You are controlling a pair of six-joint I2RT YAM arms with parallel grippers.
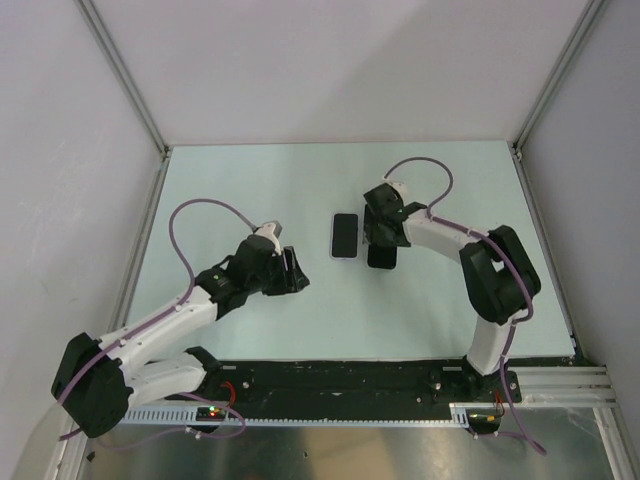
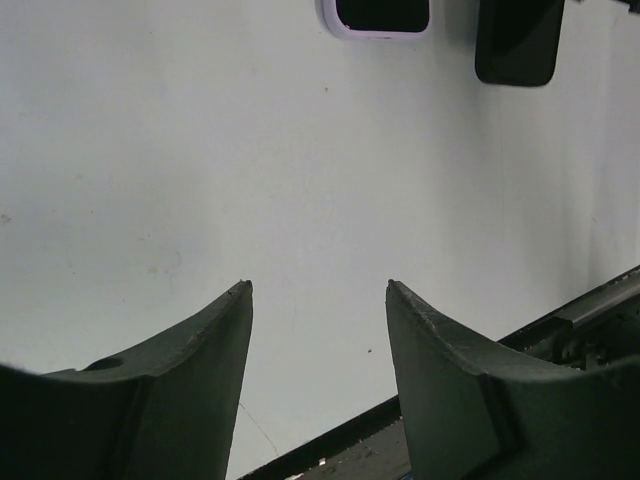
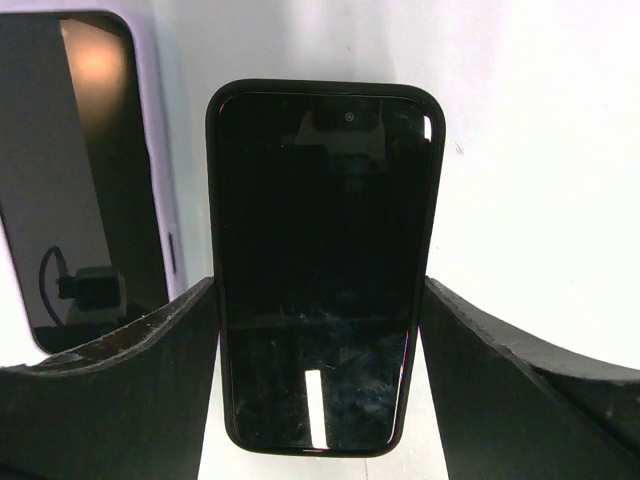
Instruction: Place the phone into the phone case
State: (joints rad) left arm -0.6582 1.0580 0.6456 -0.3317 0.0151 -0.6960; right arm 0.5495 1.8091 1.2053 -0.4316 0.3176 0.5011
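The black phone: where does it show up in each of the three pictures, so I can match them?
Top external: the black phone lies just right of centre.
Left wrist: it is in the top right corner, cut off by the edge.
Right wrist: it is in the centre, flanked by the right gripper.
Shared landmark: the lilac-rimmed case lies just left of it in every view.

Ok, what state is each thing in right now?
black phone: held in the right gripper, dark screen up.
lavender-rimmed item: flat beside the phone, glossy face up, nothing touching it.
right gripper: a finger on either side of the phone, gripping it.
left gripper: open, empty, over bare table.
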